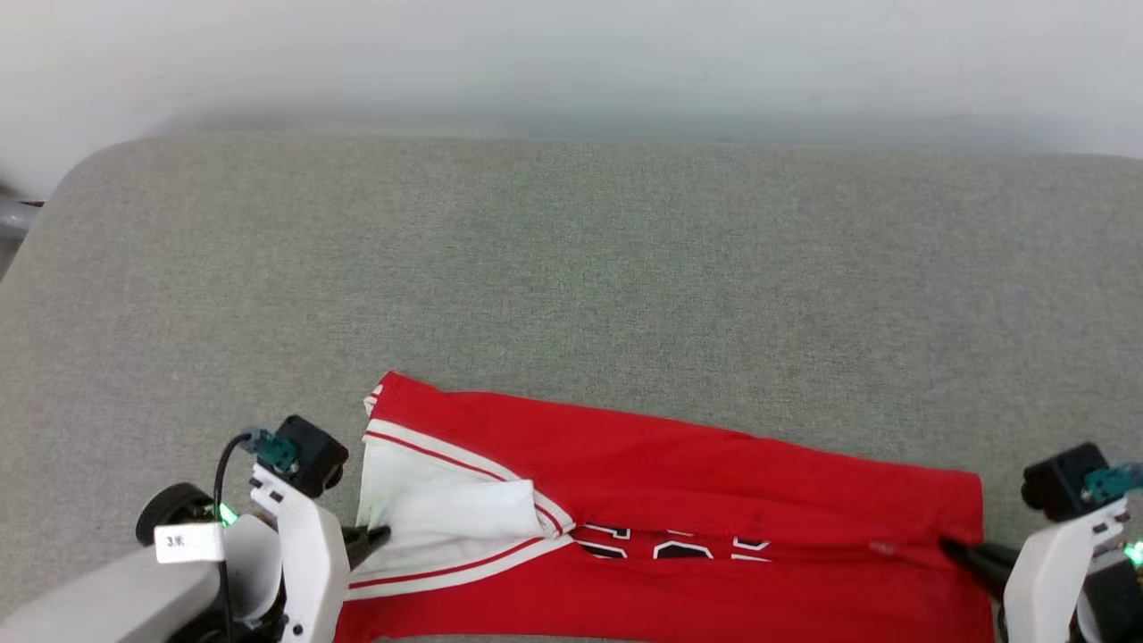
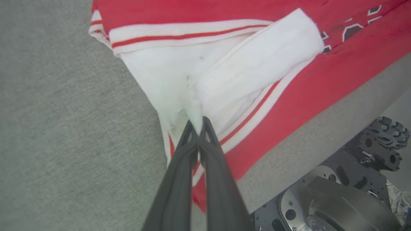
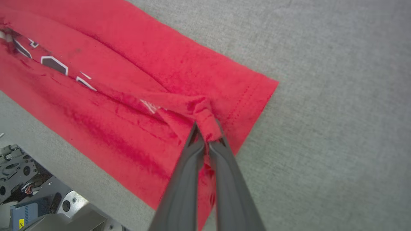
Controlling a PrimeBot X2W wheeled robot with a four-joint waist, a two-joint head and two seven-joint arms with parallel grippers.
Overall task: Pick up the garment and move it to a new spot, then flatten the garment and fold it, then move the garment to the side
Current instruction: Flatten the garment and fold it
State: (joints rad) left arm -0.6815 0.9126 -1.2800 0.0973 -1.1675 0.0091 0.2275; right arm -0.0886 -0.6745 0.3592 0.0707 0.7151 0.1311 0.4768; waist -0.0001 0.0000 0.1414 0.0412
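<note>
The garment lies in a long band at 6 o'clock. The left gripper, at 8 o'clock, is clamped tight on its white sleeve; the right gripper, at 4 o'clock, is clamped on the red hem, both pointing inward

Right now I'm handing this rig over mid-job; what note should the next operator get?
Left gripper: jaws shut on the garment, pinching its white sleeve at the left end.
Right gripper: jaws shut on a bunch of red hem at the right end.
Position: the garment lies along the near edge of the grey surface, folded lengthwise into a long band, with the lettering mostly tucked in the crease.
Done: laid out; the lengthwise fold appears to be in.
Left: finish folding, then move it to the side.
</note>
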